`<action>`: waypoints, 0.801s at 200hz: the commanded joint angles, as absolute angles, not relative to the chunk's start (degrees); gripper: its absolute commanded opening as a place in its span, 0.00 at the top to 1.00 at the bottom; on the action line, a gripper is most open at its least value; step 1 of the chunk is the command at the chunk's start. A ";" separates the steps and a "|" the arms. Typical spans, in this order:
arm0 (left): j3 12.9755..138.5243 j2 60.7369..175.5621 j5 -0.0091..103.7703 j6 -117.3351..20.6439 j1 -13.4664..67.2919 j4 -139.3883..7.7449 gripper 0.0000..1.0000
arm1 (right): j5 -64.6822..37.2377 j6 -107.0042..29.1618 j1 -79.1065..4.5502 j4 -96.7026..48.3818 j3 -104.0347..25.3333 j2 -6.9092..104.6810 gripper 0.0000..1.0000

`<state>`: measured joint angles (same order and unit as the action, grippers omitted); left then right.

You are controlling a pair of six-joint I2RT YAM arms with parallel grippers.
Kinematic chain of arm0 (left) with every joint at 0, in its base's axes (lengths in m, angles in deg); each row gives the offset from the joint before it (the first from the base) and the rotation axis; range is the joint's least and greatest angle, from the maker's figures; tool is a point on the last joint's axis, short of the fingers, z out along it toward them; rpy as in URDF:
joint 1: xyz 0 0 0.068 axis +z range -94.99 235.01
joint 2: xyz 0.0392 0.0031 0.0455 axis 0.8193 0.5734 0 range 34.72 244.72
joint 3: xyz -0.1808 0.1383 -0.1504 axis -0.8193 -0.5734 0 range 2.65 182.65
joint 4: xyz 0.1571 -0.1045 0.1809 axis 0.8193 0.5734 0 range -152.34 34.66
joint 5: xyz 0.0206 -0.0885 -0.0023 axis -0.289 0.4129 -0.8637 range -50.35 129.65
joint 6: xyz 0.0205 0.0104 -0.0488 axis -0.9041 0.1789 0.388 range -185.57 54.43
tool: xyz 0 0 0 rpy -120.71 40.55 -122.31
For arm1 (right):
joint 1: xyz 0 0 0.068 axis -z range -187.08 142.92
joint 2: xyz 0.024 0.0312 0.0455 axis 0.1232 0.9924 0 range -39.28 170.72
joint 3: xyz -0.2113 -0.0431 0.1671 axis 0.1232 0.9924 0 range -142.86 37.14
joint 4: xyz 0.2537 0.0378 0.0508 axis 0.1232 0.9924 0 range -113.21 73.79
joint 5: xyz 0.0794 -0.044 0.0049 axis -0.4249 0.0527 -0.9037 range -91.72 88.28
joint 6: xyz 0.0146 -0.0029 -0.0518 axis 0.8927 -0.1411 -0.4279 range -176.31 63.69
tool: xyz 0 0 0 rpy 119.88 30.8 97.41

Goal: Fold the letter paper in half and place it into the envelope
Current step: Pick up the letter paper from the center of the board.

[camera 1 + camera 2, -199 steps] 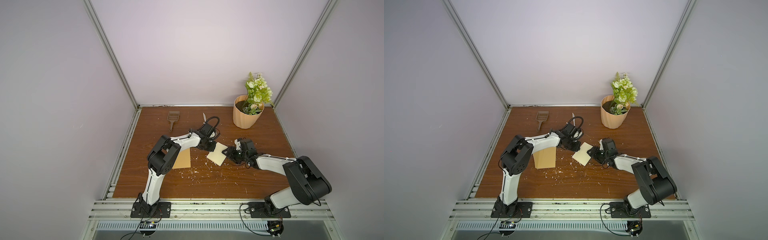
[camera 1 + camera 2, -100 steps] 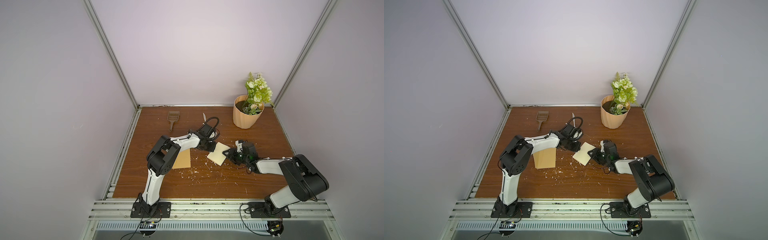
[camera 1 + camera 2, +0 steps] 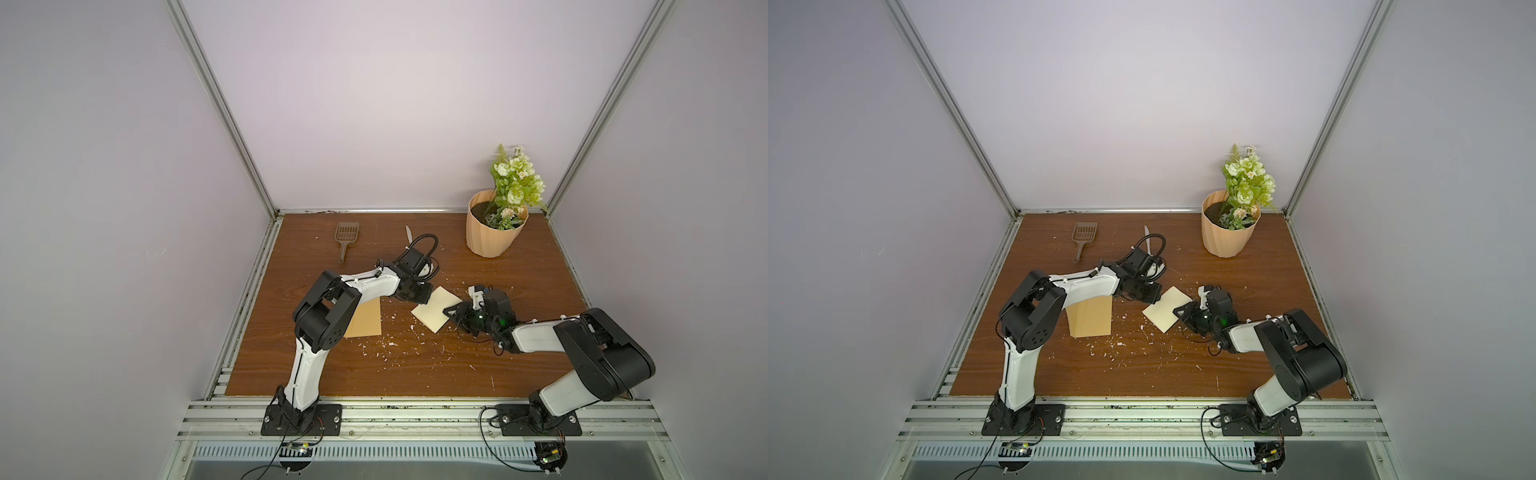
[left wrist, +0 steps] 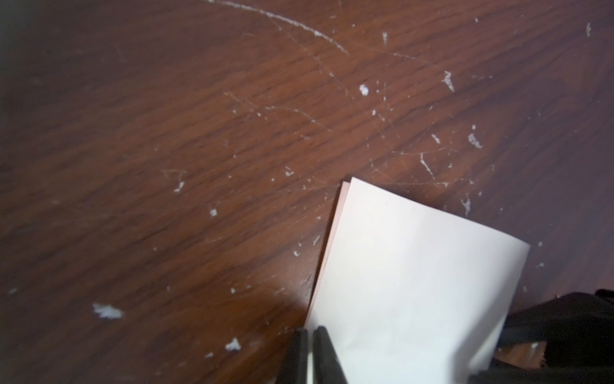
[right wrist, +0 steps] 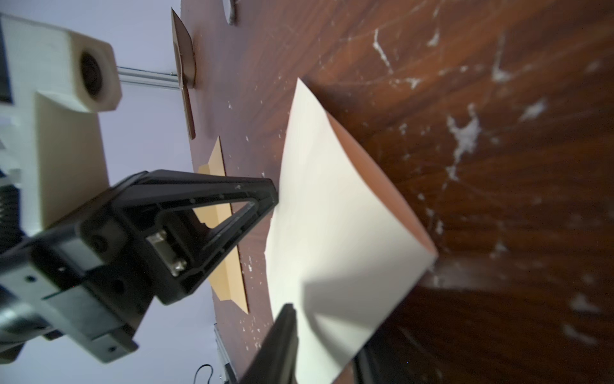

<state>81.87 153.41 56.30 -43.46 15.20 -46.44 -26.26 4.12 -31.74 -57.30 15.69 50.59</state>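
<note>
A thin cream letter paper (image 3: 433,313), folded double, was pinched by the left end effector (image 4: 312,334); the state of the right end effector (image 3: 451,314) could not be told.

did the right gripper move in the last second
Yes. In a top view the right gripper slid slightly away from the pot, still at the paper edge.

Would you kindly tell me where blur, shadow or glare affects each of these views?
Both top views are sharp and evenly lit. In the left wrist view the letter paper is nearly washed out and the frame's corners darken. In the right wrist view the right gripper's own fingertips look soft, and a shadow falls across the letter paper.
</note>
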 commanded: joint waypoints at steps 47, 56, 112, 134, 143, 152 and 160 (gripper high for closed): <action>78.73 153.93 55.41 -43.15 14.58 -40.82 0.65 | -24.93 5.65 -32.29 -52.86 17.84 54.82 1.00; 79.20 153.27 55.23 -43.24 14.58 -40.36 0.58 | -25.01 4.85 -32.30 -51.97 16.88 54.07 1.00; 83.31 144.41 49.06 -40.46 19.49 -38.93 0.52 | -20.28 -11.00 -31.78 -25.44 -0.77 44.67 1.00; 84.25 139.31 45.91 -39.21 24.13 -38.98 0.50 | -15.98 -18.28 -31.60 -14.06 -10.94 42.52 1.00; 84.68 137.51 44.22 -39.24 25.97 -38.27 0.49 | -15.14 -21.19 -31.60 -10.95 -14.96 42.20 1.00; 84.74 135.55 42.39 -39.33 27.81 -37.47 0.48 | -14.74 -23.97 -31.60 -8.31 -18.81 42.48 1.00; 84.12 133.80 41.22 -39.22 29.50 -36.89 0.47 | -13.57 -26.10 -31.60 -5.21 -22.87 43.13 1.00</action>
<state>82.67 139.54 47.64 -40.53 25.03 -39.60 -18.28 -14.79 -31.72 -19.72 -13.30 44.42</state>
